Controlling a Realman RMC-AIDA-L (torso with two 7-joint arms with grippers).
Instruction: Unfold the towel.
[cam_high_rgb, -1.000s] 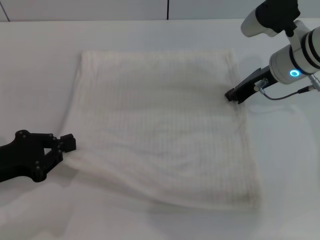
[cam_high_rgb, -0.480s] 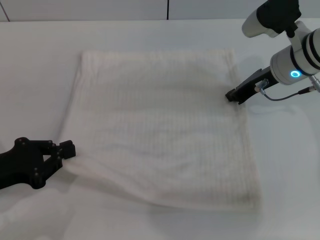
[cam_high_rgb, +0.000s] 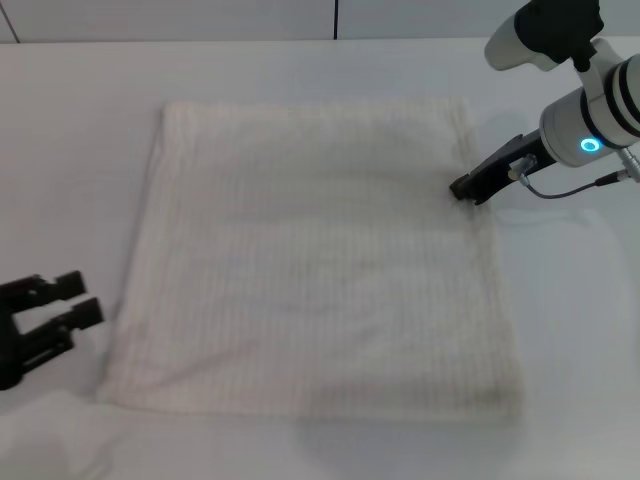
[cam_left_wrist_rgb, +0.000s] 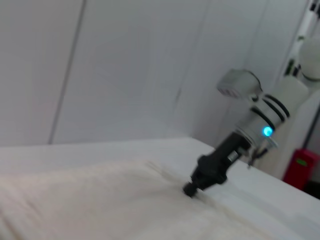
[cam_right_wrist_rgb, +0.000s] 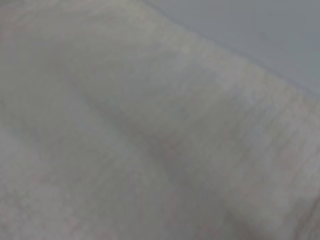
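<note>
now the left pincer (cam_high_rgb: 75, 297) has let go of the towel (cam_high_rgb: 315, 260) and drawn back beside its near-left corner, fingers spread and empty. the towel's lifted edge has dropped, so it lies flat and open on the counter (cam_high_rgb: 80, 130). the right pincer (cam_high_rgb: 462, 188) presses on the towel's right edge; its tip hides whether it is spread or closed. the right wrist view shows blurred cloth and a strip of bare counter.

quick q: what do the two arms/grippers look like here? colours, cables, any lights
Left gripper: all matte black, blocky body with two flat jaws, no visible cable or marking. Right gripper: slim black body on a white cylindrical wrist with black bands, a glowing cyan ring light, and a thin grey cable looping beside it. Both work over the cream towel.
</note>
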